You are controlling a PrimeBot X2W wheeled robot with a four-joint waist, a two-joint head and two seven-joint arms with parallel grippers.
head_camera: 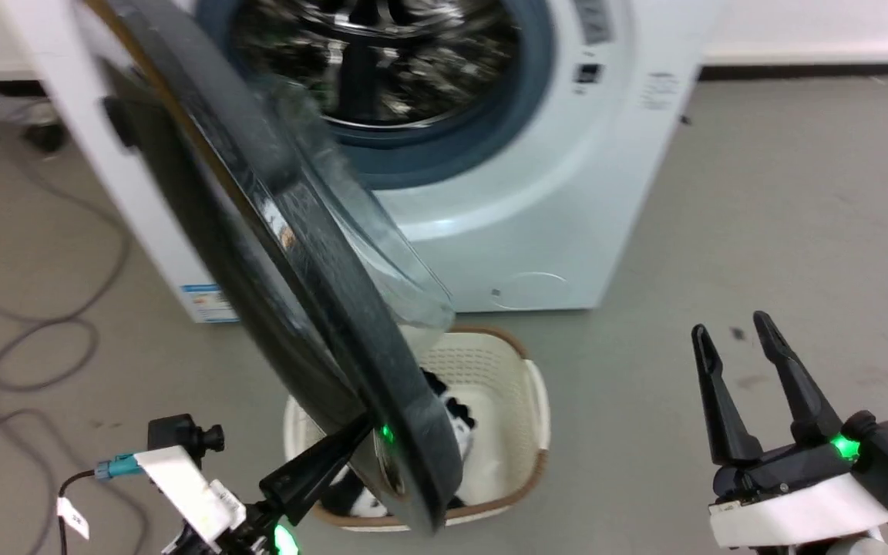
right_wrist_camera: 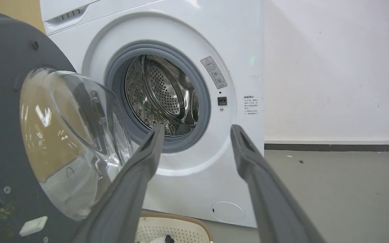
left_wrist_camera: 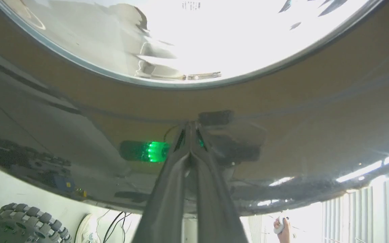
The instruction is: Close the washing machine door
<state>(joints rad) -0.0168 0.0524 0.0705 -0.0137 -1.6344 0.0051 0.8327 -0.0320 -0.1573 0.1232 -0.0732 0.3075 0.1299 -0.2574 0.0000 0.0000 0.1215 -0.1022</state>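
The left end effector (left_wrist_camera: 190,130), narrowed, is set against the door (head_camera: 313,262) to push it. The right end effector (head_camera: 731,330) is held wide.

I hold my long-fingered dark left tool (head_camera: 355,433) low on my left, both fingers pressed tight together and slanting up toward the right. My matching right tool (head_camera: 728,327) sits low on my right, fingers spread apart, pointing upward.
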